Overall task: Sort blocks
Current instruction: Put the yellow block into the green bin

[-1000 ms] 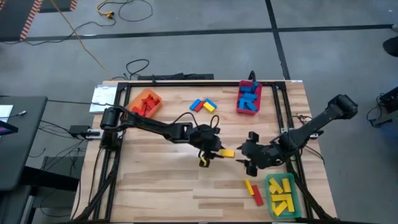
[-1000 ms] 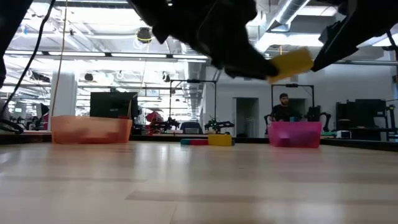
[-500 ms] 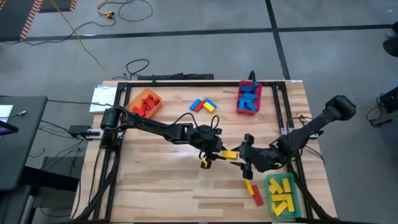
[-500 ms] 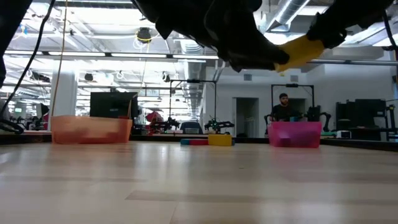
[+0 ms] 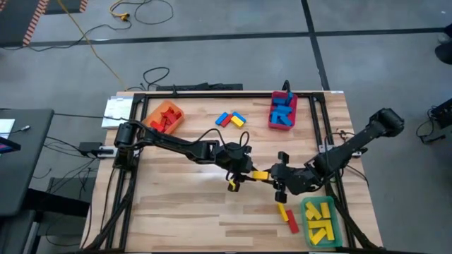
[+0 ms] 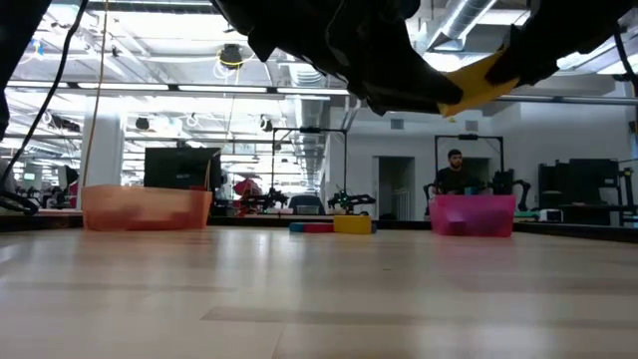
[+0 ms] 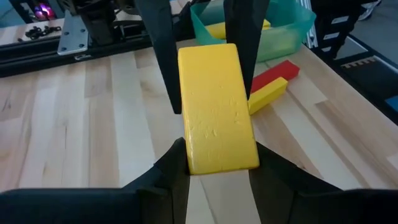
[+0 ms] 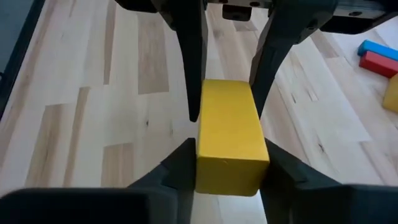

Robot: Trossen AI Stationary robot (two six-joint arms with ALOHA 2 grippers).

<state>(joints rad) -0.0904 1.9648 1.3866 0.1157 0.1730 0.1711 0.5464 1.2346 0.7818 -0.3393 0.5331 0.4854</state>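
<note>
Both sets of jaws clamp one yellow block — we see our left gripper pinching its left end, our right gripper closed on its right end, the block held between them above the table, near the green bin.

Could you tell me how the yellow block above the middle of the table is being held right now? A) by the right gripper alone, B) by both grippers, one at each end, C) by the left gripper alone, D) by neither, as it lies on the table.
B: both wrist views show the yellow block with fingers of the left gripper and right gripper closed on opposite ends.
</note>
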